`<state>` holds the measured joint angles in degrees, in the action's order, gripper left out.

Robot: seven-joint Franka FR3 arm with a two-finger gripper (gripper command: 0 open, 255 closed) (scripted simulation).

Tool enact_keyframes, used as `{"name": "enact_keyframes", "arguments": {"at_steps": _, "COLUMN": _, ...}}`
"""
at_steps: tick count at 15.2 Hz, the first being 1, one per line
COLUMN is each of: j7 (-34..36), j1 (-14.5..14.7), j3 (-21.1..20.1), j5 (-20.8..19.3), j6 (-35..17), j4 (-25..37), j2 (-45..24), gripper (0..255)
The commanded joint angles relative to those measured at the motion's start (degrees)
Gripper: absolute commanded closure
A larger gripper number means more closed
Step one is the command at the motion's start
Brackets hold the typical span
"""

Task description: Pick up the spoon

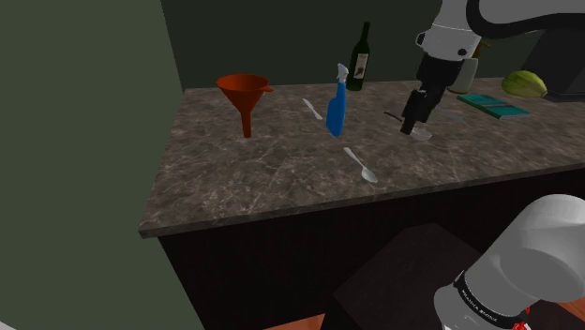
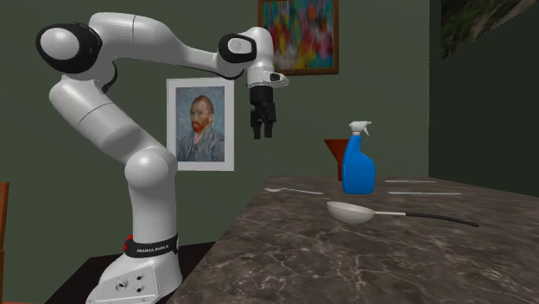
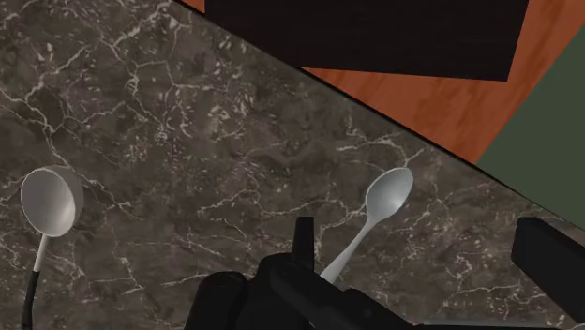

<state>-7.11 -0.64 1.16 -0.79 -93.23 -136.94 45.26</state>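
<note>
Gripper (image 3: 417, 232) hung spread wide, empty, above the spoon (image 3: 388, 195). Near the spoon: blue spray bottle, black-handled ladle (image 3: 51, 201); farther off, orange funnel (image 1: 245, 94).

Home kitchen: a dark, marble-patterned countertop (image 1: 281, 178) with a dark cabinet front (image 1: 253, 272) beneath it stands against deep green walls (image 1: 84, 141). Household goods dot the counter: an orange funnel (image 1: 246, 97), a blue spray bottle (image 1: 337, 101), a dark wine bottle (image 1: 360, 59) and a green fruit (image 1: 524, 84). A pale spoon (image 1: 361, 165) lies nearer the front edge, and a dark-handled ladle (image 2: 354, 212) also rests on the stone. A framed portrait of a bearded man (image 2: 201, 123) and a brightly coloured painting (image 2: 298, 34) hang on the wall. Reddish wood flooring (image 3: 412, 94) shows past the counter's edge.
</note>
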Motion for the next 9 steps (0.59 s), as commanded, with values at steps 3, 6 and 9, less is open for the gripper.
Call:
{"name": "enact_keyframes", "arguments": {"at_steps": 3, "j7": 3.35, "j1": -0.84, "j3": -0.23, "j5": 1.61, "j6": -2.81, "j4": 0.07, "j2": -4.10, "gripper": 0}}
{"name": "enact_keyframes", "arguments": {"at_steps": 6, "j7": 8.05, "j1": -1.98, "j3": -0.39, "j5": 4.04, "j6": -6.94, "j4": 0.61, "j2": -10.45, "gripper": 0}}
{"name": "enact_keyframes", "arguments": {"at_steps": 9, "j7": 12.36, "j1": -2.92, "j3": -0.28, "j5": 6.49, "j6": -10.89, "j4": 1.62, "j2": -16.99, "gripper": 0}}
